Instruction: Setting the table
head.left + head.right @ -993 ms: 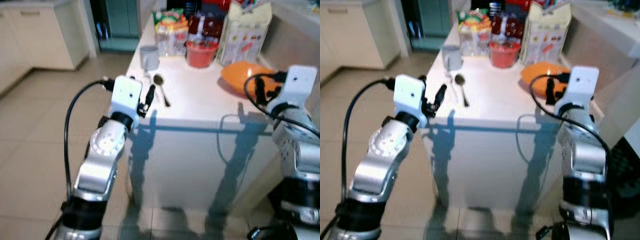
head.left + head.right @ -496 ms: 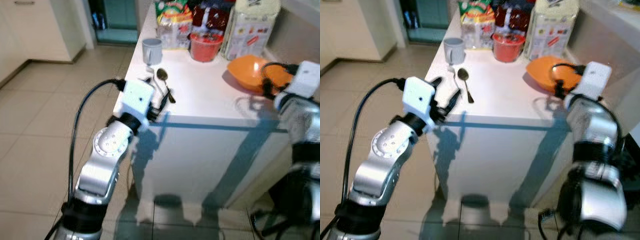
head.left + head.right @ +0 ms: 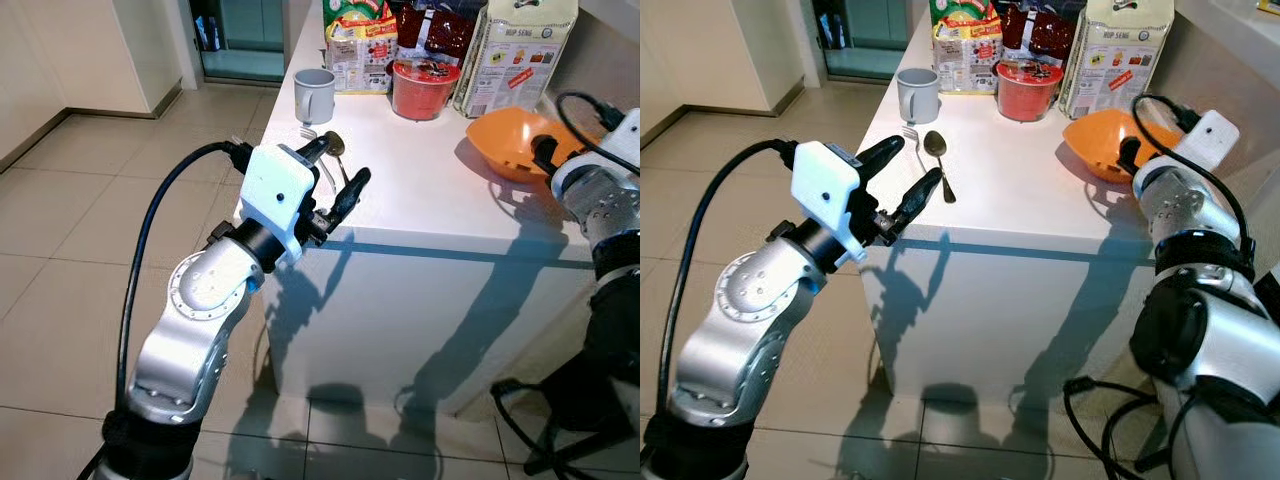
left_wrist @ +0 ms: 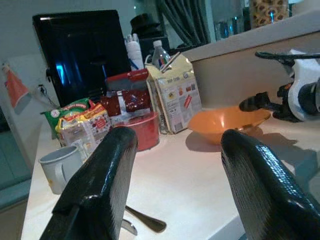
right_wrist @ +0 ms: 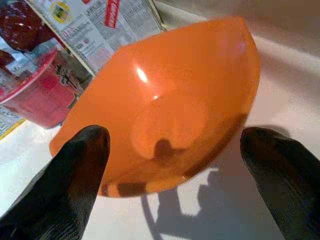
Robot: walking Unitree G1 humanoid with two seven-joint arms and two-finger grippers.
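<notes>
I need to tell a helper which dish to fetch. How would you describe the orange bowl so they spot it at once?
Look at the white table with packets and a carton along its far end. On its right side, just in front of the right hand, sits the orange bowl: wide, shallow and empty, the table's only orange item beside a red tub and grey mug.

On the white table [image 3: 1020,205]: one orange bowl [image 3: 1103,146] is sitting near the right edge. One grey mug [image 3: 917,94] is standing toward the far left. One spoon [image 3: 938,160] and one fork [image 3: 912,143] are lying side by side. One red tub [image 3: 1028,90] is sitting at the back. Three packages are standing along the far end: one colourful snack bag [image 3: 966,38], one dark red bag [image 3: 1031,28], one tall printed carton [image 3: 1114,57]. Two robot arms are reaching in, one gripper each: left gripper [image 3: 907,172], right gripper [image 5: 175,195].
</notes>
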